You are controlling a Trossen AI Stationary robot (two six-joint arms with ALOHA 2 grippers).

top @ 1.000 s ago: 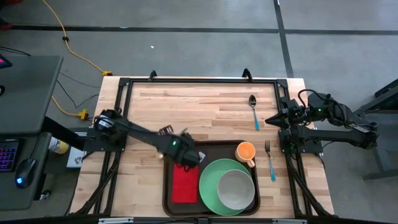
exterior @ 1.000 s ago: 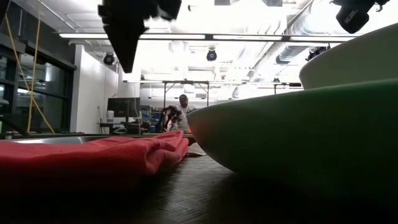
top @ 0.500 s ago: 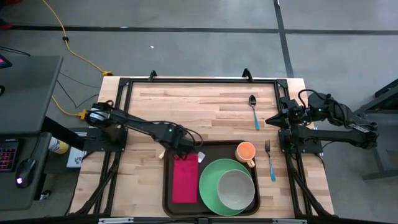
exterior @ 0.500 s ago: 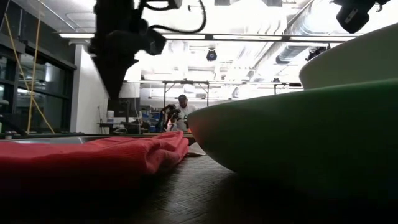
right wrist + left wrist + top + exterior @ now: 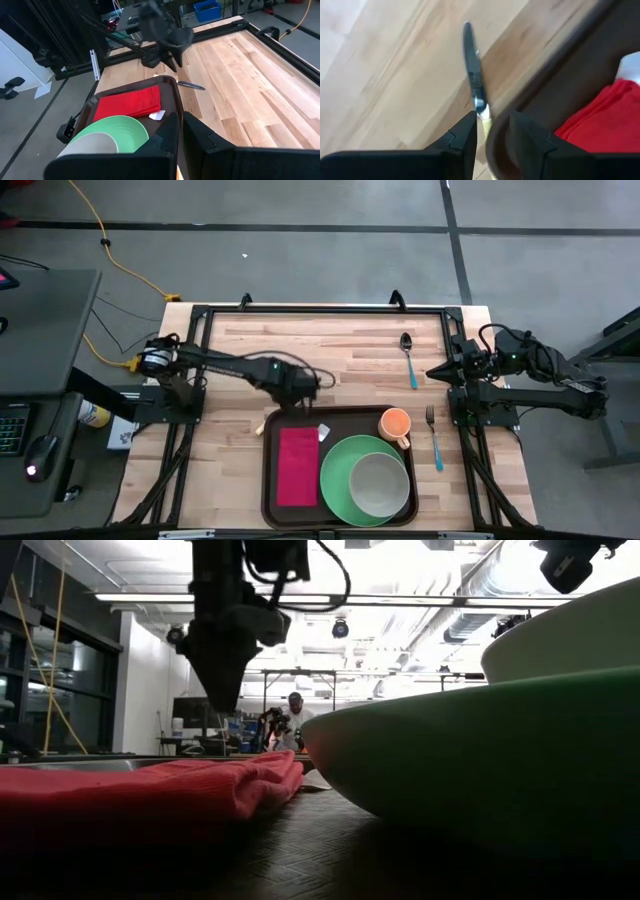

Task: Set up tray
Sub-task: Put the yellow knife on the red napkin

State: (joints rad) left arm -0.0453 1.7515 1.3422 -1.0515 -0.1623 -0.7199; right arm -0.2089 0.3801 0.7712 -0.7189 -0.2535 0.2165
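Note:
The dark brown tray lies at the table's near side and holds a red napkin, a green plate with a grey bowl in it, and an orange cup. A knife lies on the wood by the tray's far left corner, its pale handle toward the left. My left gripper hangs open above it, pointing down, one finger on either side of where blade meets handle, clear of the knife. My right gripper waits shut at the table's right edge.
A spoon and a fork, both blue-handled, lie on the wood at the right, the fork beside the tray. A white tag sits at the napkin's far corner. Bare wood stretches over the far half. A person shows in the room behind.
My left gripper has gone from above the napkin's far end toward the table's far edge, off the tray, and now stands lower, over the knife at the tray's corner. The napkin stays flat on the tray, now uncovered.

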